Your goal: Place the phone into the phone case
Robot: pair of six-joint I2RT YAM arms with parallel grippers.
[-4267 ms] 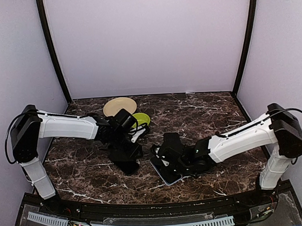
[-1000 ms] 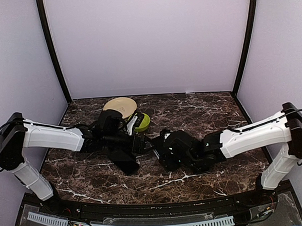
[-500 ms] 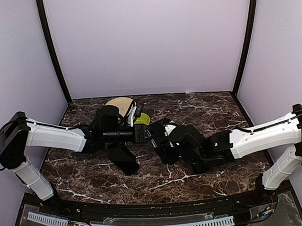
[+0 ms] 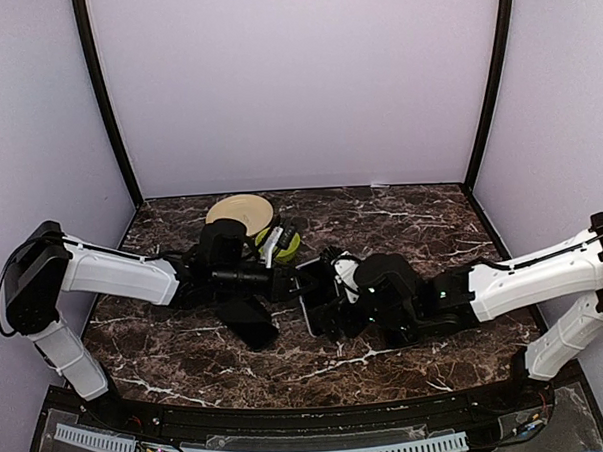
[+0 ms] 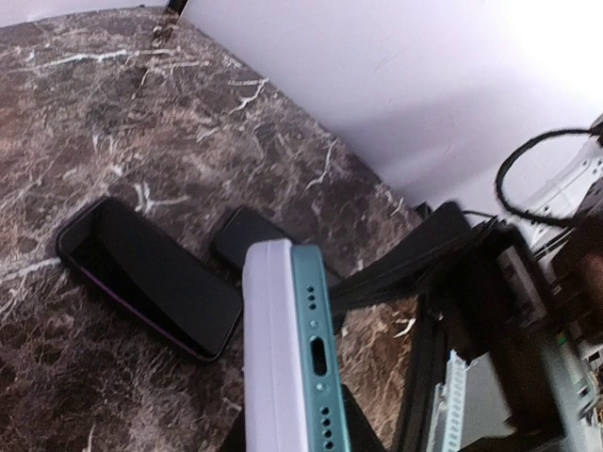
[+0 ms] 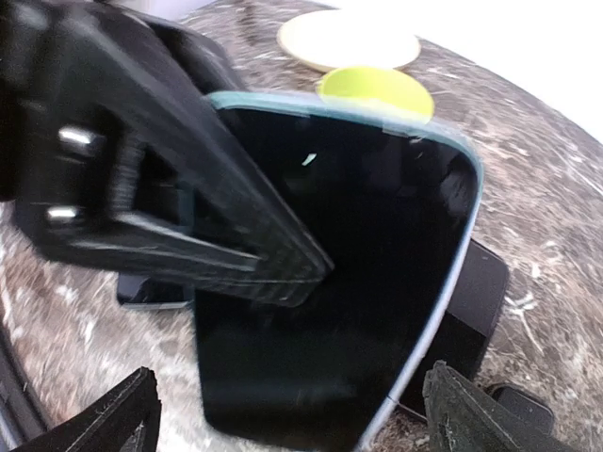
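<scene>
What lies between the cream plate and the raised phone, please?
A lime-green bowl, seen in the right wrist view between the plate and the raised phone.

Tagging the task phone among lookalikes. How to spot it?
Table centre, near the lime-green dish. The phone is held up by the left gripper. Only it has a teal rim and lavender phone case; the spare phone lies flat, bare.

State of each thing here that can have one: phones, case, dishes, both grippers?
phone: held off the surface, screen dark.
case: against the phone's back; fully seated or not, cannot tell.
left gripper: shut on phone.
right gripper: open wide.
spare phone: lying flat, dark face up.
plate: flat, empty.
bowl: upright.
</scene>
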